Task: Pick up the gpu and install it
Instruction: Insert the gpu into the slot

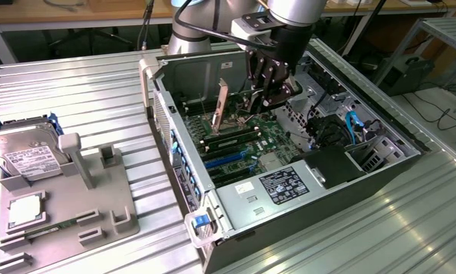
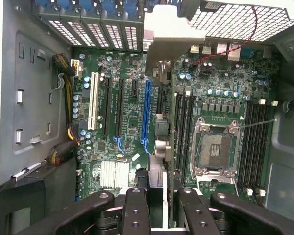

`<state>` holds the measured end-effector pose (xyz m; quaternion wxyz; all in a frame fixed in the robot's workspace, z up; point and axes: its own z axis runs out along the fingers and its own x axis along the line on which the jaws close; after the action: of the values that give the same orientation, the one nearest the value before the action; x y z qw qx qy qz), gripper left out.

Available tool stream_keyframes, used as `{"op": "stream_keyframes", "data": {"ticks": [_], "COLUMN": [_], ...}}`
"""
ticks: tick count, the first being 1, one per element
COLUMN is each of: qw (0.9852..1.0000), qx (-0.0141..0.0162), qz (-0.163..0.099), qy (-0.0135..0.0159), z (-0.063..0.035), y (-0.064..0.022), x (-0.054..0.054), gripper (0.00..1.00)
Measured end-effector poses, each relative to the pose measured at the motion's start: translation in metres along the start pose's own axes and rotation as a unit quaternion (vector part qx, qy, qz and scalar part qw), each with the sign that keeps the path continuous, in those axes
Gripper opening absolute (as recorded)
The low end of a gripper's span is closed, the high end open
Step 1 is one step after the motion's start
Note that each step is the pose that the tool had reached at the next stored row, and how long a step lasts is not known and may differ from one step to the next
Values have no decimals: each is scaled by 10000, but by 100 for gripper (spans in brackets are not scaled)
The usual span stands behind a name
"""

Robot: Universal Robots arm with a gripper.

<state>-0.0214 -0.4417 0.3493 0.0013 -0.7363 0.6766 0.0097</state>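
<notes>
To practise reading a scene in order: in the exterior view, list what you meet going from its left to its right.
Hard drive → grey fixture tray → gpu held upright inside the computer case → gripper → blue cable.

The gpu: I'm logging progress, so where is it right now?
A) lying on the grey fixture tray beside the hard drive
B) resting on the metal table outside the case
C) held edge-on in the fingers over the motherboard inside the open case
C: the gpu stands edge-on in the gripper above the motherboard inside the open case.
</notes>
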Motion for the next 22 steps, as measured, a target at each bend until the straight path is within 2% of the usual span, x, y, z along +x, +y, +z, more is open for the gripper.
{"op": "stream_keyframes", "data": {"ticks": [22], "qw": [9994], "qx": [4], "qz": [337], "qy": [-4], "z": [128], "y": [30], "x": [1], "gripper": [28]}}
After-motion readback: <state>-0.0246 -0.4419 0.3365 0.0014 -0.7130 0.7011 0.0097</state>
